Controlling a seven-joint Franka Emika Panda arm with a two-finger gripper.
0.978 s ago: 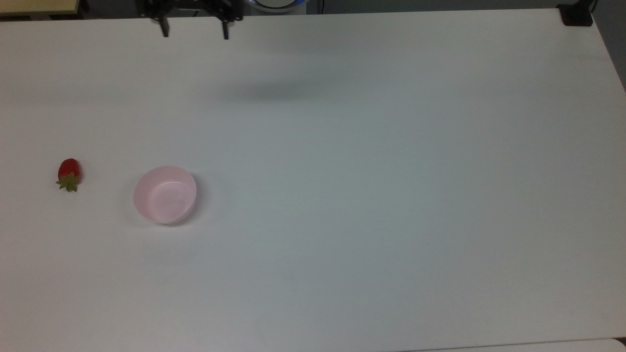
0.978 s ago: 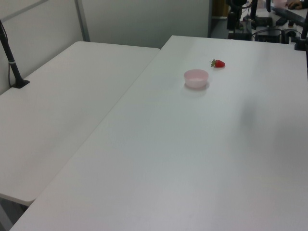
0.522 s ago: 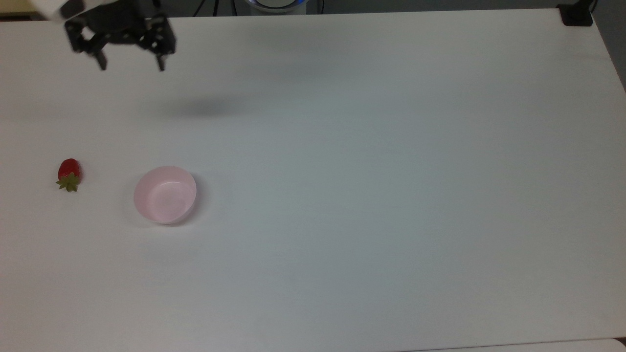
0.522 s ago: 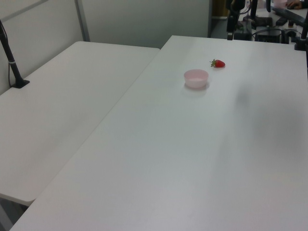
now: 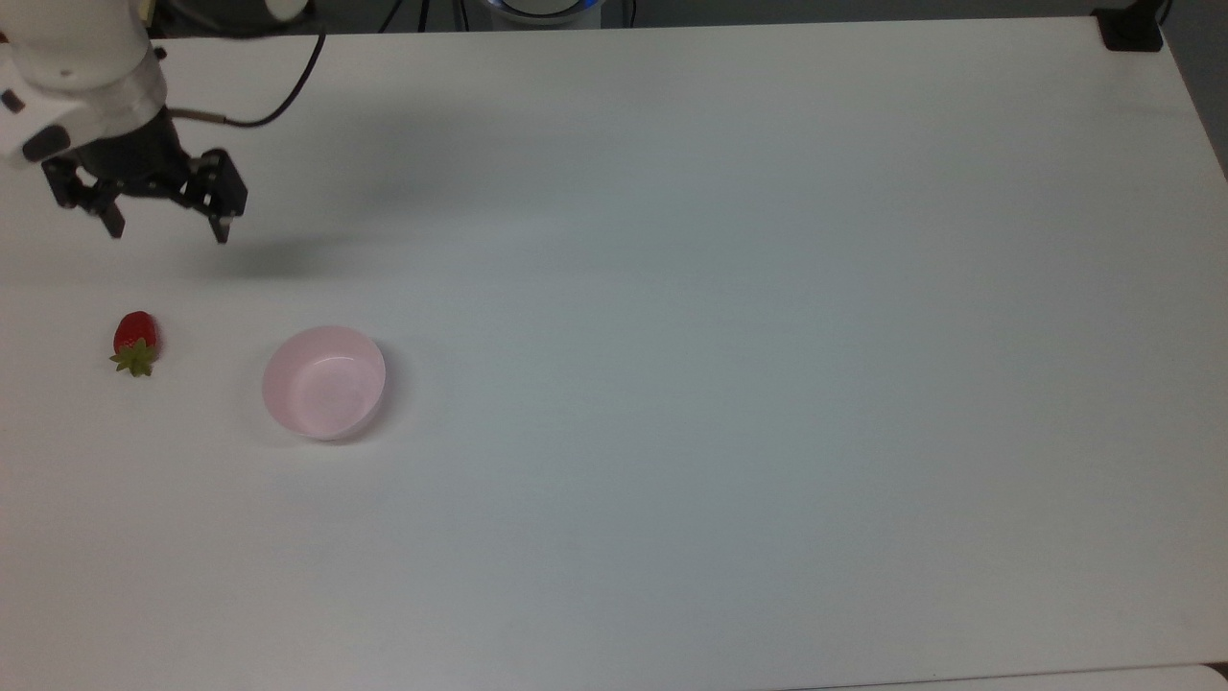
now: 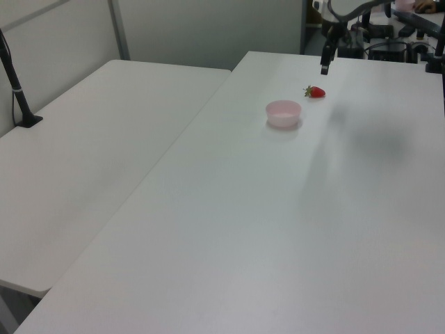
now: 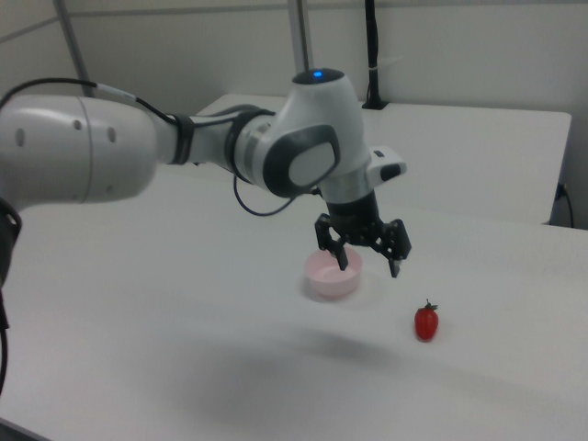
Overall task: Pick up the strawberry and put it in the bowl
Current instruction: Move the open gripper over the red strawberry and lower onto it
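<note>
strawberry beside bowl: light, soft, slick; pinch red flanks gently. gripper spread wide, empty, well apart.

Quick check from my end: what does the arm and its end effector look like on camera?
The arm has glossy white rounded shells with grey joint rings and a small blue light on top of one joint. A thin black cable loops along the wrist. The end effector is black, with two slim fingers.

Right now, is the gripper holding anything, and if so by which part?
Nothing is held. The gripper hangs open above the table, apart from the strawberry, which lies beside the bowl.
</note>
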